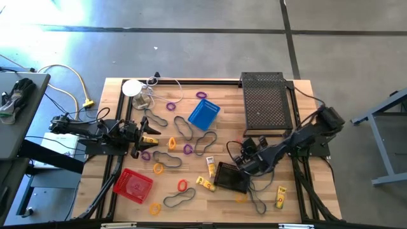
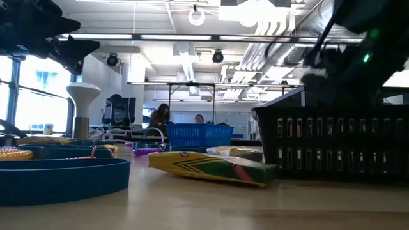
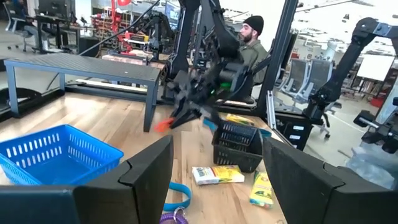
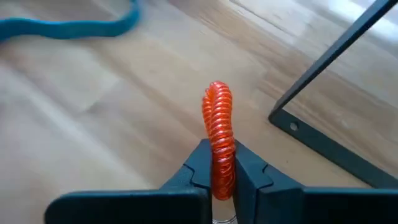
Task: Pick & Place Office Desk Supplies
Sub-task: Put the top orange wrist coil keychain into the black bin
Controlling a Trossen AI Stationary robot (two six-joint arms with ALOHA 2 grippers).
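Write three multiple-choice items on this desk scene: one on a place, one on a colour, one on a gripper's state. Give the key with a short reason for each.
1. Where does the red basket stand on the table in the high view?
A. near the front left corner
B. on the large black tray
C. against the blue basket

2. What colour is the coiled ring in the right wrist view?
A. purple
B. orange-red
C. yellow

3. How does the right gripper stand?
A. wide open over bare wood
B. shut on the coiled ring
C. shut on a yellow tube

Key: 1 A, the high view shows it low on the left, apart from the blue basket. 2 B, the coil shows orange-red between the fingers. 3 B, the fingertips pinch the ring upright above the wood.
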